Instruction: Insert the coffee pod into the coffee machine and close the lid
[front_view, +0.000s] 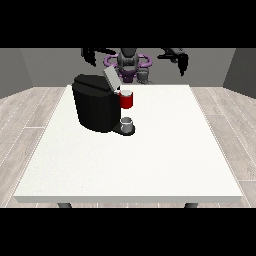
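My hands, one at the view's left (90, 55) and one at the view's right (180, 61), hung raised behind the counter (150, 150), holding nothing; finger spread unclear. The coffee machine (95, 107) stood lid (112, 77) up.

Before you: a white table (150, 165) bearing a black coffee machine (95, 107), lid (112, 77) raised and tilted. Red brewing head (127, 100) above a small grey cup (128, 123) on its base. Two black hands, at the view's left (90, 55) and right (180, 60), hang above the far edge, holding nothing.

white table (150, 165) — bare top | grey cup (128, 124) — upright | wood floor (25, 115)
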